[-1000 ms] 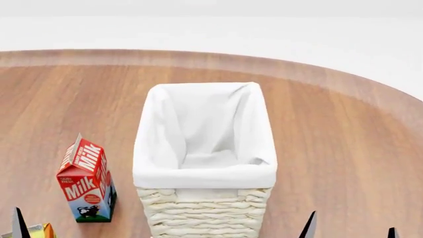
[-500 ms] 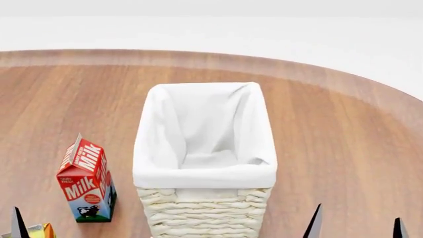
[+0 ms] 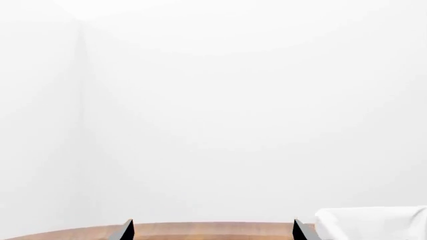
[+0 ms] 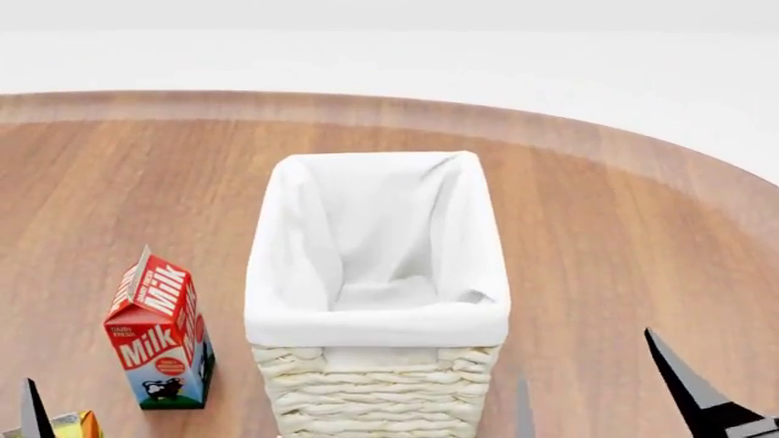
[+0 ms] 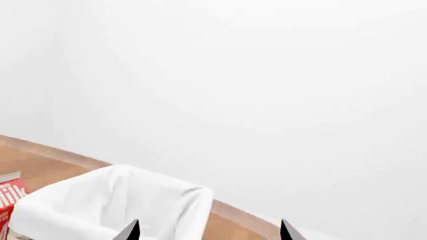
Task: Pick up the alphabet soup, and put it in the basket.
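The right gripper (image 4: 597, 388) is wide open and holds nothing, just beside the basket (image 4: 378, 315). The left gripper (image 3: 212, 231) is open and empty too. The basket stands in the middle of the wooden table (image 4: 633, 237). A milk carton (image 4: 159, 333) stands near its left side. No soup can shows.

One basket (image 4: 378, 310), one milk carton (image 4: 160, 331), two grippers (image 4: 597, 401) (image 3: 212, 231)

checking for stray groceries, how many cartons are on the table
2 that show. A milk carton stands upright on the table left of the basket. A yellow-orange carton pokes in at the bottom left edge, mostly cut off. More may sit out of view.
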### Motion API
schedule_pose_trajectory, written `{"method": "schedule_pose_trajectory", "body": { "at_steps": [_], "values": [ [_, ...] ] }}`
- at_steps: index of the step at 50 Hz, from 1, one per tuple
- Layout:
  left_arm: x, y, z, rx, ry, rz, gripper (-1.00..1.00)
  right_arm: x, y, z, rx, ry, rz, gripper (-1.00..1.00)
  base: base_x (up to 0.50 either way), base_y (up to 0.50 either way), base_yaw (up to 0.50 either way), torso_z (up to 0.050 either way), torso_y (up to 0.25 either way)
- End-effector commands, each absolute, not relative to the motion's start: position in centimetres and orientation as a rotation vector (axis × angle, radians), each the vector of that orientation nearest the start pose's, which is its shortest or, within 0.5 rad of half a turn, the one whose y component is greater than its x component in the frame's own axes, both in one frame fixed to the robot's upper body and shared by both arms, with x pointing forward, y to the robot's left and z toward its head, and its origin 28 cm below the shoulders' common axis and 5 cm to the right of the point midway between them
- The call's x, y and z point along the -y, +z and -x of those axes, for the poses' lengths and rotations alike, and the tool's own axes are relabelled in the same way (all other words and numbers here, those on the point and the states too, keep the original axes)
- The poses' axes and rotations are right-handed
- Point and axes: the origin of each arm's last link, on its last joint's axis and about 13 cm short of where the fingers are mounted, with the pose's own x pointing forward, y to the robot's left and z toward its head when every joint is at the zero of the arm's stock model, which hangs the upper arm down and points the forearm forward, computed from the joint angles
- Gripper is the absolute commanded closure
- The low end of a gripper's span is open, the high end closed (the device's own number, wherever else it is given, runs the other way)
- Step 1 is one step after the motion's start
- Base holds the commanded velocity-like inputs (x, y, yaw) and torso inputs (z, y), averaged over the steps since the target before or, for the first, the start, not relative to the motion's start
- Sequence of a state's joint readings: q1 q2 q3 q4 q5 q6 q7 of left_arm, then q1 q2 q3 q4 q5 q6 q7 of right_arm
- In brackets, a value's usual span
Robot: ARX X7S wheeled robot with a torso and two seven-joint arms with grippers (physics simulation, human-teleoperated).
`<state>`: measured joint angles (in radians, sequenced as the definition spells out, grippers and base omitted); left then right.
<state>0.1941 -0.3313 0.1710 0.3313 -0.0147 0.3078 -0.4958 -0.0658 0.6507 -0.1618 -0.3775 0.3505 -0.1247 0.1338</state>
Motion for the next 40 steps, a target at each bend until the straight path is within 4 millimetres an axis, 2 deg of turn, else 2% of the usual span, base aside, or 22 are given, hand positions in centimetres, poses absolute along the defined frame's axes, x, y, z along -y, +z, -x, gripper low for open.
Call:
{"method": "schedule_pose_trajectory", "body": {
  "at_steps": [1, 6, 13, 19, 40],
  "values": [
    [-22.9, 6.5, -16.8, 0.447, 0.201, -0.117, -1.0, 19.0, 11.2, -20.7, 0.23, 0.359, 0.294, -1.0, 0.0, 0.0, 0.0, 0.0, 0.0],
    [-22.9, 6.6, -16.7, 0.445, 0.201, -0.12, -1.0, 19.7, 11.4, -21.4, 0.127, 0.471, 0.263, -1.0, 0.0, 0.0, 0.0, 0.0, 0.0],
    [-22.9, 6.5, -16.8, 0.446, 0.201, -0.121, -1.0, 20.1, 11.9, -22.1, 0.141, 0.514, 0.174, -1.0, 0.0, 0.0, 0.0, 0.0, 0.0],
    [-22.9, 6.6, -16.7, 0.448, 0.203, -0.121, -1.0, 20.1, 11.8, -22.5, 0.11, 0.57, 0.162, -1.0, 0.0, 0.0, 0.0, 0.0, 0.0],
    [-22.9, 6.7, -16.6, 0.452, 0.203, -0.121, -1.0, 19.7, 11.9, -21.4, 0.056, 0.765, 0.123, -1.0, 0.0, 0.0, 0.0, 0.0, 0.0]
  ]
}}
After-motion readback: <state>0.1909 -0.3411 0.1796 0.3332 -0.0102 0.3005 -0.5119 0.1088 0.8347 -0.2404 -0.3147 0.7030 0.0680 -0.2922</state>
